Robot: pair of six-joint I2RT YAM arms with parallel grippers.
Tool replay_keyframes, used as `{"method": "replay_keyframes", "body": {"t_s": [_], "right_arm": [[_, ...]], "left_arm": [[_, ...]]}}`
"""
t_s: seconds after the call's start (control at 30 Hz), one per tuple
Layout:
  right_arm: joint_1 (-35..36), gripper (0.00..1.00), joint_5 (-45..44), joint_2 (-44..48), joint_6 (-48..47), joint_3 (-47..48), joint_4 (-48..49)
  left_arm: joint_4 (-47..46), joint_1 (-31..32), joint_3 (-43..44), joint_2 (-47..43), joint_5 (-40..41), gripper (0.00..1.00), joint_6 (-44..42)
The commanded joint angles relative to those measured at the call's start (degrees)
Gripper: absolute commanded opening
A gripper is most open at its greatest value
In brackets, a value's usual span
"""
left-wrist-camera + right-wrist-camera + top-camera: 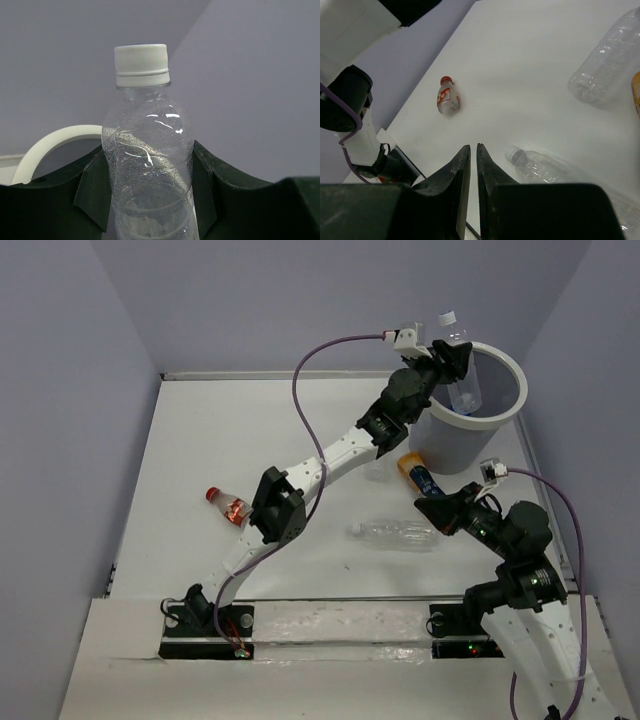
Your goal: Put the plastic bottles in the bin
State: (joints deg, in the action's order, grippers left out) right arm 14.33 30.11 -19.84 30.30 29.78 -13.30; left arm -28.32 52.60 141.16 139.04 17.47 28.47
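My left gripper (447, 355) is shut on a clear white-capped bottle (452, 332) and holds it upright over the pale grey bin (450, 445). In the left wrist view the bottle (147, 145) stands between my fingers, with the white bin rim (52, 141) behind. An orange bottle with a blue label (417, 471) lies at the bin's foot. A clear bottle (395, 535) lies mid-table and a red-capped one (228, 506) lies left. My right gripper (422, 506) is shut and empty above the table, near the clear bottle (545, 169).
Another clear bottle (375, 472) lies partly under the left arm; it also shows in the right wrist view (607, 62). The red-capped bottle (448, 96) shows there too. Grey walls enclose the table on three sides. The bin stands in the far right corner.
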Motion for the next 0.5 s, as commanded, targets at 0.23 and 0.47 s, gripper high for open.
{"method": "replay_keyframes", "body": {"t_s": [0.23, 0.47], "right_arm": [[1.49, 0.17, 0.48, -1.87, -2.44, 3.35, -0.41], [1.49, 0.32, 1.0, -8.28, -4.55, 7.92, -1.9]], "left_arm": [[-11.51, 0.05, 5.26, -2.27, 3.18, 0.99, -8.5], [4.65, 0.31, -3.67, -19.63, 5.1, 0.99, -20.98]]}}
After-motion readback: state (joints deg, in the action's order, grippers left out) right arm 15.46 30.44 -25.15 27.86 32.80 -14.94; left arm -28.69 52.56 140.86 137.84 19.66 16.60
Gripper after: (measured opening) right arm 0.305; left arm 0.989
